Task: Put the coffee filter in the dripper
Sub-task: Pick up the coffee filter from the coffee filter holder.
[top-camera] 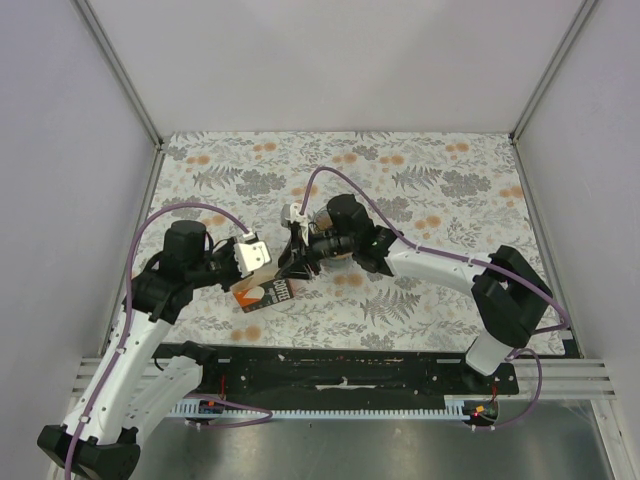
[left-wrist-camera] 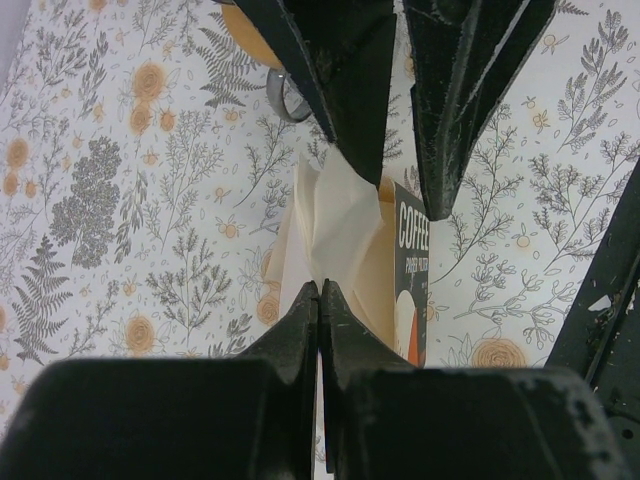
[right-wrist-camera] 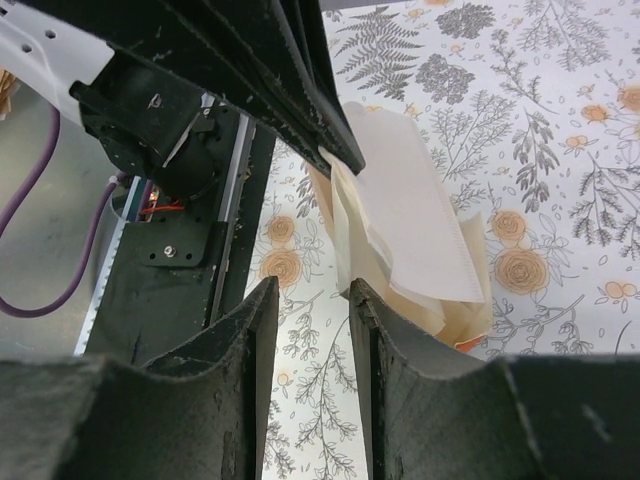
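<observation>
The white coffee filter (right-wrist-camera: 410, 220) sticks out of a stack of cream filters in the orange, white and black carton (top-camera: 262, 295) lying on the floral table. My left gripper (left-wrist-camera: 320, 290) is shut on the filter's edge (left-wrist-camera: 340, 220); its tips also show in the right wrist view (right-wrist-camera: 345, 160). My right gripper (right-wrist-camera: 312, 285) is open, and one of its fingertips (right-wrist-camera: 358, 292) is at the edge of the white filter. In the top view both grippers meet over the carton. The dripper is not clearly in view.
A tan rounded thing (left-wrist-camera: 245, 30) with a grey ring (left-wrist-camera: 283, 100) lies beyond the carton, partly hidden by my right gripper's fingers (left-wrist-camera: 350, 90). The table's black front rail (right-wrist-camera: 180, 260) runs in front of the carton.
</observation>
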`<state>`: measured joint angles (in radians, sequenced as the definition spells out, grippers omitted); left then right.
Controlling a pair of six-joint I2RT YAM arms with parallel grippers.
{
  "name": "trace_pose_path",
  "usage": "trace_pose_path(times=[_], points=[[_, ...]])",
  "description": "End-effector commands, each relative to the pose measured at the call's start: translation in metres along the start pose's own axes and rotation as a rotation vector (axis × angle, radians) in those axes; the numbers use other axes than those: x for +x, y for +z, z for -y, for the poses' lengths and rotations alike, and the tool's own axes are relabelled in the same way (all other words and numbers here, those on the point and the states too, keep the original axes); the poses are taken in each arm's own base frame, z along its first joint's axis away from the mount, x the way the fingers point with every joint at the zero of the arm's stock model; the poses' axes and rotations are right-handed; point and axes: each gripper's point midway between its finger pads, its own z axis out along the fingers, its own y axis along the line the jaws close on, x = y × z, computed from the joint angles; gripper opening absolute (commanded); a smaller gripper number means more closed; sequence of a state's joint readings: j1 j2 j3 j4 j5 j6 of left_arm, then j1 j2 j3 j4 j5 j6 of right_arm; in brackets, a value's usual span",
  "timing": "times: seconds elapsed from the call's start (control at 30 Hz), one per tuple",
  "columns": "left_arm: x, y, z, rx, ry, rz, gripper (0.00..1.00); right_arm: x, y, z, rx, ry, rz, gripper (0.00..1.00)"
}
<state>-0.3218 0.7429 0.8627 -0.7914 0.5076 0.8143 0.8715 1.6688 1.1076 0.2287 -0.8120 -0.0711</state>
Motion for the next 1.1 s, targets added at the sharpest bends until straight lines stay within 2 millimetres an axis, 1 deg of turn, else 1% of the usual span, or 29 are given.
trace_pose_path(times=[0.0,0.1,0.23,0.3,0.4,0.63,0.73,0.8,0.9,1.03,1.07], points=[[-0.003,-0.001,0.004,0.02,0.054,0.023,0.02,-0.032,0.003,0.01,0.041,-0.067,0.063,0.41],[-0.003,0.0,0.005,0.025,0.055,0.026,0.02,-0.038,0.004,0.012,0.044,-0.073,0.072,0.39],[-0.003,0.0,0.004,0.025,0.056,0.028,0.02,-0.04,0.007,0.007,0.006,-0.072,0.072,0.28],[-0.004,0.0,0.005,0.026,0.055,0.028,0.02,-0.037,0.008,0.003,-0.016,-0.072,0.066,0.25],[-0.002,0.001,0.004,0.023,0.054,0.023,0.02,-0.035,0.009,-0.004,-0.045,-0.072,0.057,0.23],[-0.002,0.0,0.002,0.01,0.054,0.02,0.02,-0.021,0.004,-0.007,-0.033,-0.058,0.025,0.23],[-0.002,0.001,0.004,0.018,0.054,0.025,0.02,-0.026,0.005,-0.008,-0.023,-0.056,0.039,0.22],[-0.003,0.001,0.005,0.022,0.054,0.034,0.02,-0.033,0.006,-0.003,0.002,-0.058,0.058,0.18],[-0.003,0.001,0.004,0.021,0.054,0.033,0.02,-0.037,0.01,0.003,0.024,-0.054,0.058,0.1],[0.001,0.0,0.007,0.021,0.026,0.014,0.02,-0.034,0.008,0.004,0.034,-0.064,0.033,0.01],[0.002,0.0,0.008,0.022,0.01,0.009,0.11,-0.032,0.007,0.004,0.036,-0.072,0.024,0.0]])
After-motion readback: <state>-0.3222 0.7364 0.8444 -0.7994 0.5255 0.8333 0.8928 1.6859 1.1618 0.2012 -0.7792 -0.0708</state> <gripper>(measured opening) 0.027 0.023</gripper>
